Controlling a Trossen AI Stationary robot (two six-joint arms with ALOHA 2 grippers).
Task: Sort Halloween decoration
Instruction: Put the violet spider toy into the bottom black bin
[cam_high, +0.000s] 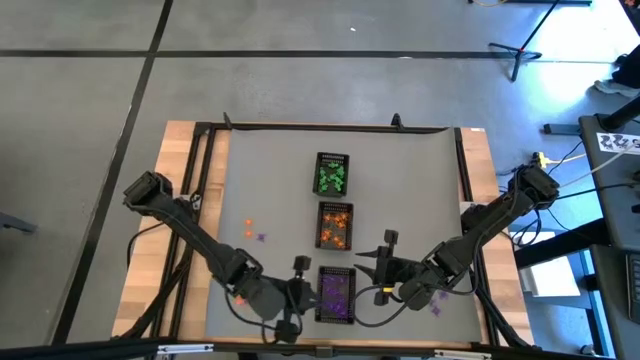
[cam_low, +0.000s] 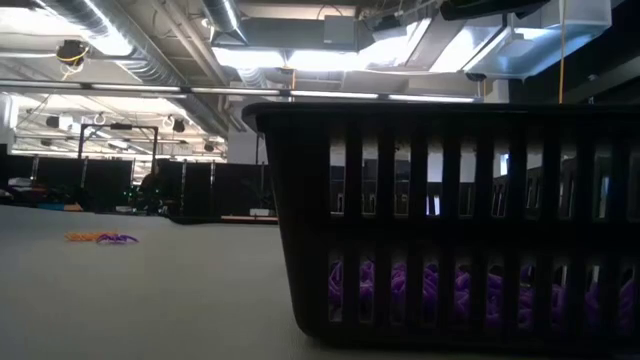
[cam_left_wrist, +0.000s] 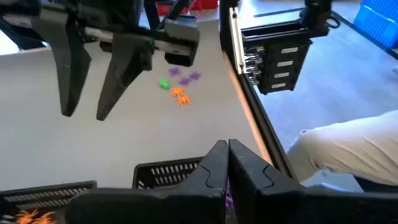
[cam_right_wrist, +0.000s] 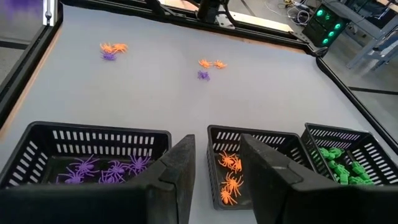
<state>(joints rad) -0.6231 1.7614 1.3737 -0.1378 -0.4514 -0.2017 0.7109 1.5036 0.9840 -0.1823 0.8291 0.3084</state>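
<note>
**Three colour trays part-filled, loose trinkets still on the mat**

High view: three black trays sit in a row, green (cam_high: 333, 174), orange (cam_high: 335, 225) and purple (cam_high: 336, 294), one colour each. The left gripper (cam_high: 297, 300) is just beside the purple tray; the right gripper (cam_high: 384, 268) is on its other side.

Low view: the purple tray's wall fills the foreground and blocks most of the table.

Left wrist view: its fingers (cam_left_wrist: 219, 163) are pressed together above the tray rim; whether they pinch anything I cannot tell. Stray trinkets (cam_left_wrist: 177, 84) lie beyond.

Right wrist view: its fingers (cam_right_wrist: 183, 163) stand apart, empty, over the gap between the purple and orange trays. More loose decorations (cam_right_wrist: 210, 66) lie well apart, unobstructed.
</note>
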